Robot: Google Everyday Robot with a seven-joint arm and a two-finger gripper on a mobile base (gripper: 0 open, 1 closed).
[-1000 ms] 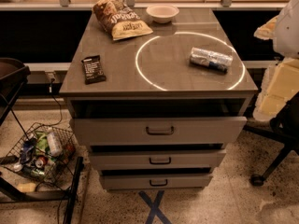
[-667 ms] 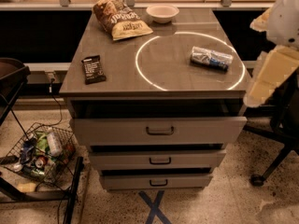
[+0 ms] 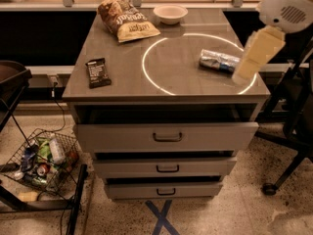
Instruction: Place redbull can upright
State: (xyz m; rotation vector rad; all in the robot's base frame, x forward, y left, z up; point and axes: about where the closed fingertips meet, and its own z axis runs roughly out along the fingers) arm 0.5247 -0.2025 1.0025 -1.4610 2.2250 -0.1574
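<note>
The redbull can [image 3: 219, 60] lies on its side on the grey cabinet top [image 3: 122, 77], inside the right part of a bright white ring [image 3: 146, 67]. Its silver top faces left. A cream gripper reaches in from the upper right, below a white rounded housing [image 3: 286, 6]. The gripper's lower end overlaps the can's right end. The gripper itself is in view, open.
A chip bag [image 3: 126, 19] and a white bowl [image 3: 170, 13] sit at the back of the top. A dark snack bar [image 3: 98, 72] lies at the left. The top drawer [image 3: 166, 136] is slightly pulled out. A wire basket [image 3: 41, 163] stands on the floor at left, a chair base [image 3: 286, 160] at right.
The gripper has swung in from the right edge, leftward and up over the cabinet's right side, and now overlaps the can's right end. The can has not moved.
</note>
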